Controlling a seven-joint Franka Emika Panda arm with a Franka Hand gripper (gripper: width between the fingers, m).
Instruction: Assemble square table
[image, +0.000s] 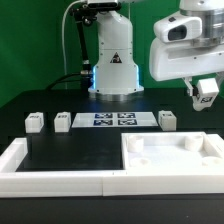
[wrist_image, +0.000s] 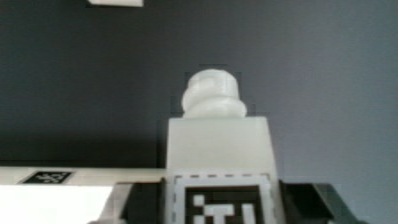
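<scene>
Franka's gripper (image: 205, 97), at right of the exterior frame, is clamped on a tagged leg block (wrist_image: 221, 150) in the air; the square tabletop (image: 168, 162) lies lower right.

Marker board (image: 113, 120) lay flat on the black table (image: 70, 155), lower than the gripper (image: 206, 100) and well off it toward the exterior view's left. White rim (image: 60, 182) edged the table, further from the gripper than the board, camera side.

Black table (image: 62, 152); green backdrop (image: 30, 40) behind
</scene>
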